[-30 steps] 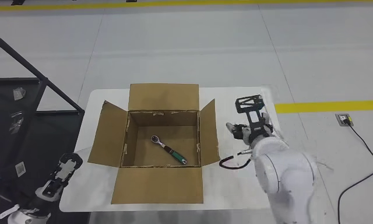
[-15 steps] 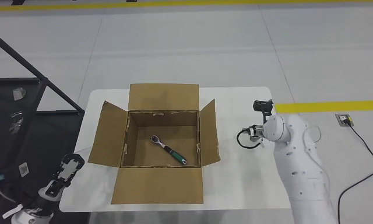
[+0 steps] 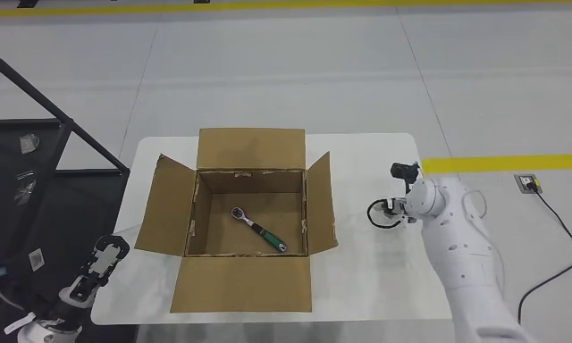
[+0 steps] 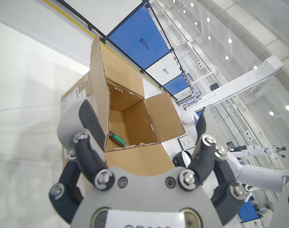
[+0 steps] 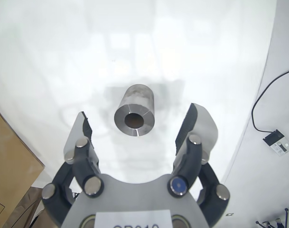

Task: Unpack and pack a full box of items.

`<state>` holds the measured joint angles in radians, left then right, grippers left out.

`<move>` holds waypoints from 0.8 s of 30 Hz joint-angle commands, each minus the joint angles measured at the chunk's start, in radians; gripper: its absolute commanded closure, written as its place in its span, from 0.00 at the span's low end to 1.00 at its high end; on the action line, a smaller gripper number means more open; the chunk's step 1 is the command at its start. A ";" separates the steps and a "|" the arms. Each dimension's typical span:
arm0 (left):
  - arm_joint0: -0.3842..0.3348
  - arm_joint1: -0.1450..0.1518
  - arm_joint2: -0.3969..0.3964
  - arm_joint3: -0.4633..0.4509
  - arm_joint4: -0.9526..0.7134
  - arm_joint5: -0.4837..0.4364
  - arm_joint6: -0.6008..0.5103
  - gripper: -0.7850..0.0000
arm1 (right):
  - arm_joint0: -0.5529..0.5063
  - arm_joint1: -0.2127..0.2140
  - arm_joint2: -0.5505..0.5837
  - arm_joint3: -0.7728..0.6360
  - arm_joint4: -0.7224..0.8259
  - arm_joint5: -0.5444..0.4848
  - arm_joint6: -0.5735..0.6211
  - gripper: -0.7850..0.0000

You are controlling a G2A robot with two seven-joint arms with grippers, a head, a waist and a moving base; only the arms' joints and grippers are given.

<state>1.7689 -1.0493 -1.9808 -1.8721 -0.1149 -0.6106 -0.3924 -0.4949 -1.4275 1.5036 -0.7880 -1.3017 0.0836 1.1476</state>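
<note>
An open cardboard box [image 3: 250, 155] stands mid-table with its flaps spread. A ratchet wrench [image 3: 257, 229] with a green handle lies on its floor, and the handle [image 4: 117, 139] peeks out in the left wrist view. A hollow steel cylinder [image 5: 140, 96] stands upright on the white table, right of the box. My right gripper [image 5: 137, 111] hangs over it, open, with a finger on each side and neither touching; from above it [image 3: 402, 172] sits near the table's right edge. My left gripper [image 4: 144, 109] is open and empty, raised off the table's front left corner [image 3: 98, 258].
The white table [image 3: 357, 155] ends just right of the right gripper. The box's right flap [image 3: 320, 200] rises between box and cylinder. A black frame [image 3: 54, 129] stands to the left. A socket block with cable [image 3: 527, 183] lies on the floor.
The right arm swung away from the box's right flap toward the table's right side and is still moving. The left gripper stayed put.
</note>
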 commanded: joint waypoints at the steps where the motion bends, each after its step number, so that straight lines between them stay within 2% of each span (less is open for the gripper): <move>1: 0.000 0.000 0.000 0.000 0.000 0.000 0.000 0.00 | 0.013 0.000 -0.005 0.026 0.004 0.003 -0.010 0.51; 3: 0.000 0.000 0.000 0.000 0.000 0.000 0.000 0.00 | 0.025 0.000 -0.009 0.051 0.011 0.002 -0.022 0.58; 9: 0.000 0.000 0.000 0.000 0.000 0.000 0.000 0.00 | 0.047 0.002 -0.018 0.095 0.028 0.000 -0.065 0.65; 11: 0.000 0.000 0.000 0.000 0.000 0.000 0.000 0.00 | 0.054 0.002 -0.022 0.095 0.031 -0.004 -0.072 0.80; 12: 0.000 0.000 0.000 0.000 0.000 0.000 0.000 0.00 | 0.055 0.003 -0.024 0.089 0.034 -0.006 -0.077 0.96; 13: 0.000 0.000 0.000 0.000 0.000 0.000 0.000 0.00 | 0.054 0.003 -0.025 0.076 0.038 -0.010 -0.084 1.00; 15: 0.000 0.000 0.000 0.000 0.000 0.000 0.000 0.00 | 0.043 0.004 -0.032 0.023 0.038 -0.018 -0.094 1.00; 17: 0.000 0.000 0.000 0.000 0.000 0.000 0.000 0.00 | 0.016 0.004 -0.043 -0.080 0.028 -0.013 -0.092 1.00; 19: 0.000 0.000 0.000 0.000 0.000 0.000 0.000 0.00 | -0.034 0.004 -0.062 -0.249 0.008 0.007 -0.072 1.00; 24: 0.000 0.000 0.000 0.000 0.000 0.000 0.000 0.00 | -0.211 0.002 -0.162 -0.816 -0.139 0.091 0.051 1.00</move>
<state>1.7689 -1.0493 -1.9808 -1.8721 -0.1149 -0.6106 -0.3924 -0.6749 -1.4244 1.3692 -1.4507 -1.3983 0.1609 1.1699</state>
